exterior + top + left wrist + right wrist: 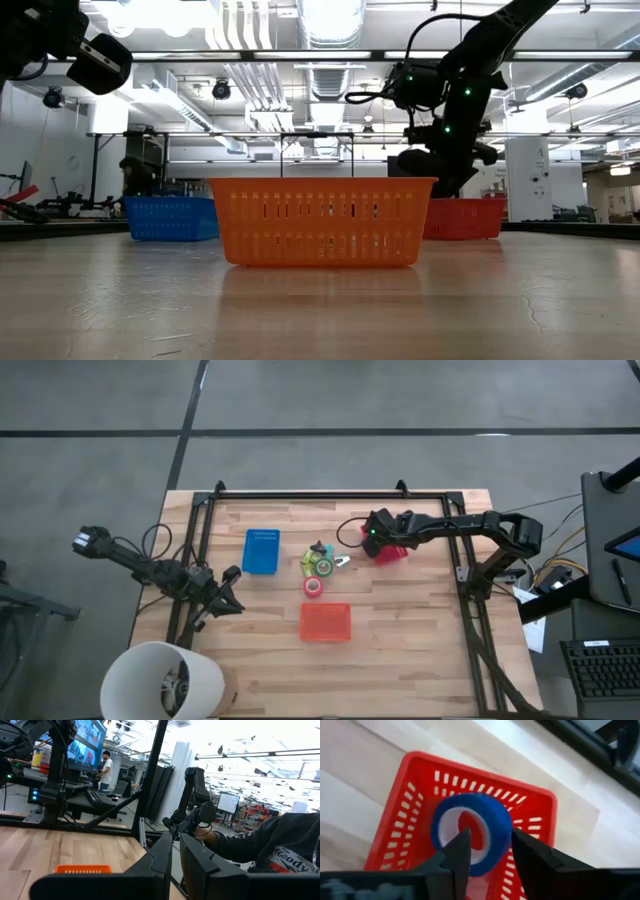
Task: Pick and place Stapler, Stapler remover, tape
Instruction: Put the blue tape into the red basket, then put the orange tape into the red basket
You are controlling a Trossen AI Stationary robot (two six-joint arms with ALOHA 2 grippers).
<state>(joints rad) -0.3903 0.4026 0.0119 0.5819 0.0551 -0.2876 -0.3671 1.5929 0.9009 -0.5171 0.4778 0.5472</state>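
Placing step: right end effector (487, 852) pinching blue tape (471, 833), poised over red bin (400, 825), frame center. Next: spread, drop inside. Left end effector (175, 855) pressed together, parked at left counter (420, 660) edge.

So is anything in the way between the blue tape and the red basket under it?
Nothing visible is. The right hand holds the blue tape right above the open red basket, and only bare basket floor shows below it. The left hand waits far off at the table's left edge.
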